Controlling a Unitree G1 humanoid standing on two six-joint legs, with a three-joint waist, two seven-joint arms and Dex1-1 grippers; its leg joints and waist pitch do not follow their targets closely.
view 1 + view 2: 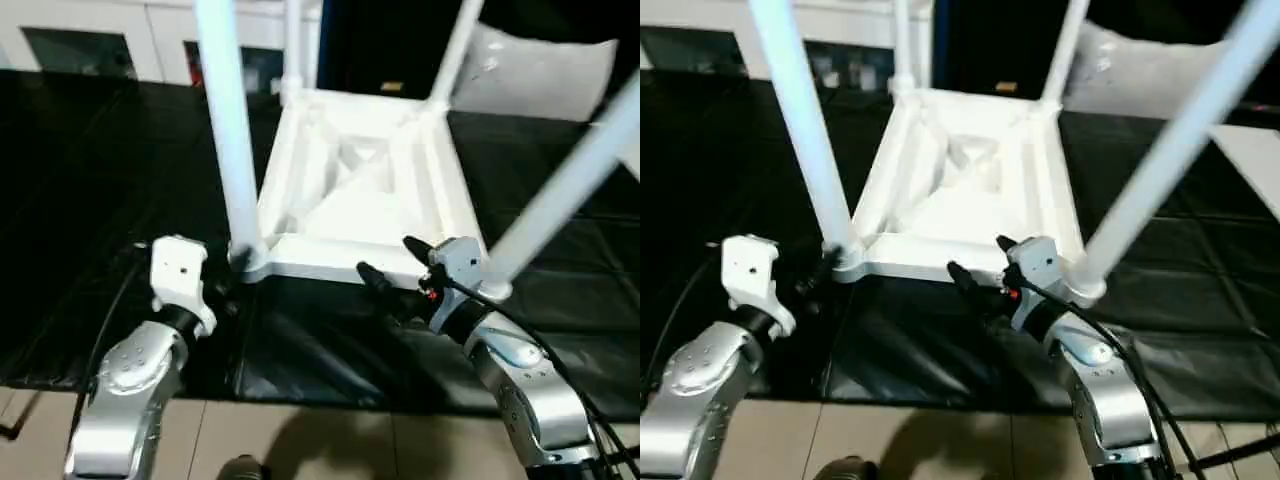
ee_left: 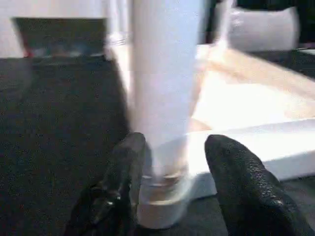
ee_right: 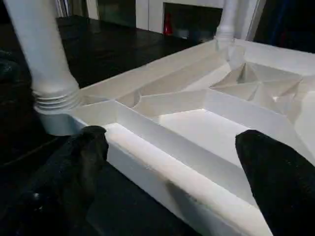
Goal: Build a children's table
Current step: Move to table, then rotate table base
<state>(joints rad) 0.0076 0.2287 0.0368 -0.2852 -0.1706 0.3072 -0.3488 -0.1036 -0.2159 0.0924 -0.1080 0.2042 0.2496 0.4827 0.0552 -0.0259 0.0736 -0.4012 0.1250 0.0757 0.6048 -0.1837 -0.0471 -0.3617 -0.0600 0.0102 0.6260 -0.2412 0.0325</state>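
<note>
The white plastic table top (image 1: pixel 350 190) lies upside down near the front edge of the black-covered bench (image 1: pixel 90 200), ribs up, four tapered tube legs standing in its corner sockets. My left hand (image 2: pixel 170 162) sits half open around the threaded collar of the near-left leg (image 1: pixel 228 130); whether its fingers (image 2: pixel 125 167) press on it I cannot tell. My right hand (image 3: pixel 170 162) is spread wide over the near rim, holding nothing. Judged step: seating this leg (threads show at its collar). Next move probably calls for closing and turning until snug.
</note>
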